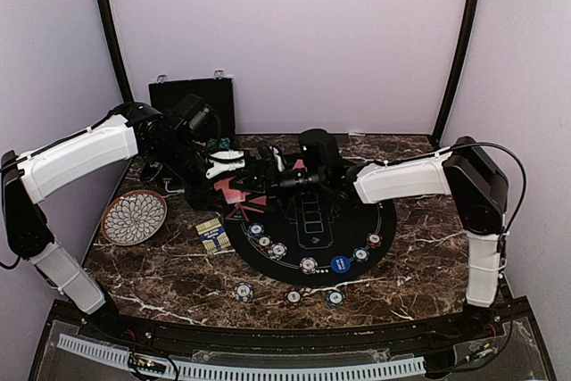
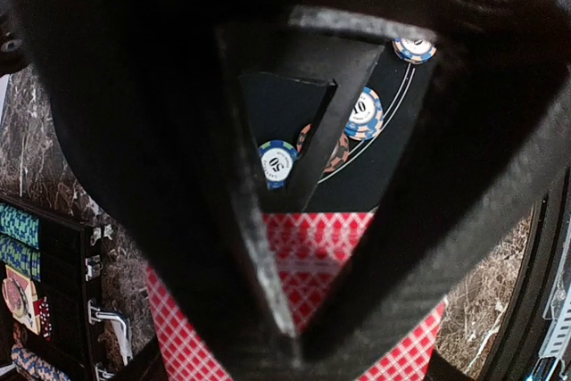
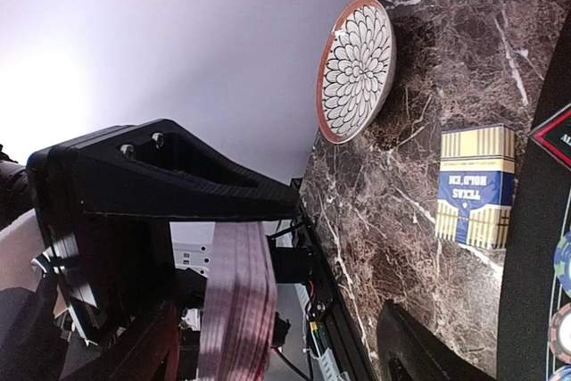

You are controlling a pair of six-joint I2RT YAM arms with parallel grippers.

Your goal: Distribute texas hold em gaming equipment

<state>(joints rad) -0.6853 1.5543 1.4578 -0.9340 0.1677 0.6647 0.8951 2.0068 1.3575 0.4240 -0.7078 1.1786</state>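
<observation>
Marble surface (image 1: 178, 274) lies bare along its near edge, apart from three chips (image 1: 293, 296) in a loose row just off the black round mat (image 1: 352, 220). More chips (image 1: 308, 265) and a blue button disc (image 1: 340, 264) follow the mat's near rim; their markings are too small to read from above. Left of the mat a card box (image 1: 212, 235) lies flat. To its left a petal-patterned plate (image 1: 134, 217) sits near the left edge, with open marble between the plate and the near edge. Over the mat's far left part the two arms meet. Left fingers (image 2: 254, 247) are apart, holding the deck between them, and the right gripper's bulk blocks most of the left wrist view. A red-backed card (image 2: 317, 252) fills the gap beneath the right fingers' tips; I cannot tell whether they touch it. Right fingers (image 3: 428, 350) stand wide apart with the deck (image 3: 236, 301) edge-on and blurred between them; whether they press it I cannot tell. Black case (image 1: 192, 100) stands by the far wall, its lower part hidden behind the left arm.
</observation>
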